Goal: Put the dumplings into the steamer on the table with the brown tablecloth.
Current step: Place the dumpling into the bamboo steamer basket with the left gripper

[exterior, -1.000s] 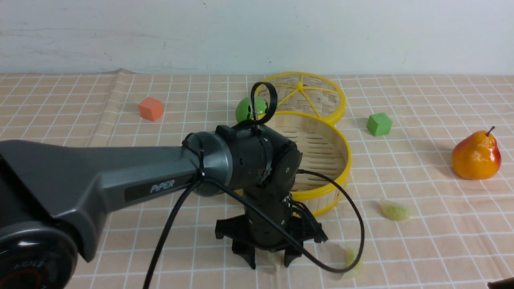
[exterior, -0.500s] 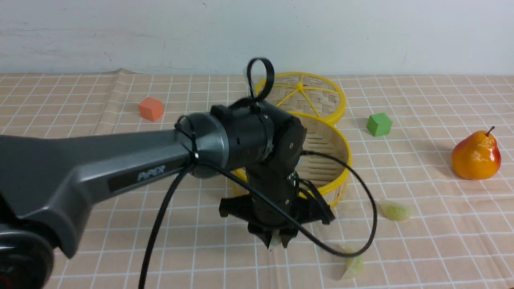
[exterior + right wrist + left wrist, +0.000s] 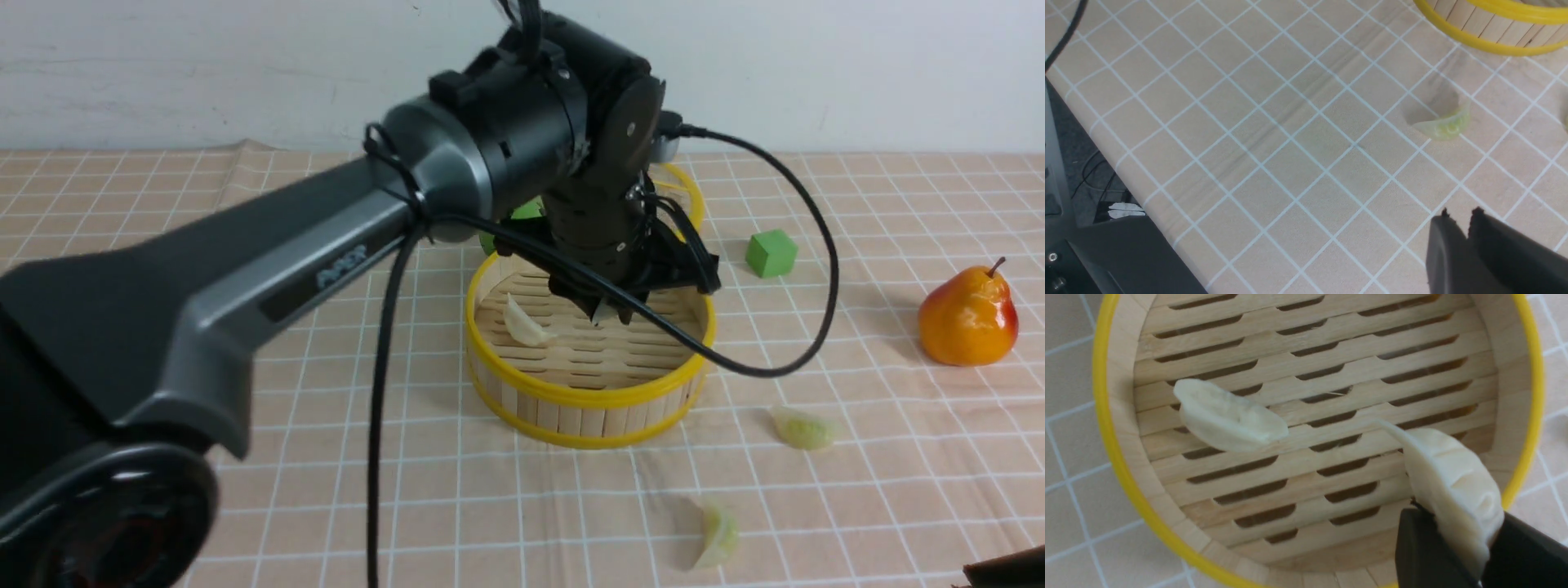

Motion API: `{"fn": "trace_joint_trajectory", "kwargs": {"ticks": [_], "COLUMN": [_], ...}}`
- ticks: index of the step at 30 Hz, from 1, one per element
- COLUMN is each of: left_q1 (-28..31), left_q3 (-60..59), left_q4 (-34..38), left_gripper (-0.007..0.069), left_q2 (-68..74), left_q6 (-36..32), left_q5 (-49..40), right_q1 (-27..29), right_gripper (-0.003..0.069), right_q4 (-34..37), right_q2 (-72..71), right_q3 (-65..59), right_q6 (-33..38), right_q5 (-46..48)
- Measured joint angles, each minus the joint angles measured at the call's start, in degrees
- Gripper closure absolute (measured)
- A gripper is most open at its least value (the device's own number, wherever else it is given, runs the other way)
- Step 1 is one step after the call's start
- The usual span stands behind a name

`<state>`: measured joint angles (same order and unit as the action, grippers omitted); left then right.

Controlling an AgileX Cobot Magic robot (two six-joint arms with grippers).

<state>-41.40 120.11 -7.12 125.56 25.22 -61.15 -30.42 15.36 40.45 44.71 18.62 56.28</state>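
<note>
The left gripper [image 3: 608, 314] hangs over the steamer [image 3: 588, 402], clamped on one end of a white dumpling [image 3: 1453, 486]. Most of the dumpling juts free, so I'd worry it twists loose early, or bounces off the slats onto the second white dumpling [image 3: 524, 323] lying inside at the left. The right green dumpling [image 3: 804, 429] and the near green dumpling [image 3: 717, 535] lie on the brown tablecloth [image 3: 326, 457], outside the steamer. The right gripper [image 3: 1457, 222] is empty, jaws nearly together. The arm hides most of the lid [image 3: 692, 200], and the held dumpling's height above the floor is hard to judge.
</note>
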Motion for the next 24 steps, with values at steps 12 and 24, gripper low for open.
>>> {"fn": "trace_joint_trajectory", "kwargs": {"ticks": [12,24], "left_q1": [2.37,2.31], "left_q3": [4.78,4.89], "left_q4": [-1.46,-1.13], "left_gripper": [0.0424,0.0240], "left_q2": [9.62,7.56], "left_q6": [-0.05,-0.05], "left_q5": [0.45,-1.74], "right_q1": [0.00,0.00], "right_gripper": [0.0575,0.0572], "right_q4": [-1.13,-1.85], "right_q2": [0.27,0.34], "right_q3": [0.00,0.00], "right_q6": [-0.32,-7.68], "right_q5": [1.05,1.05]}}
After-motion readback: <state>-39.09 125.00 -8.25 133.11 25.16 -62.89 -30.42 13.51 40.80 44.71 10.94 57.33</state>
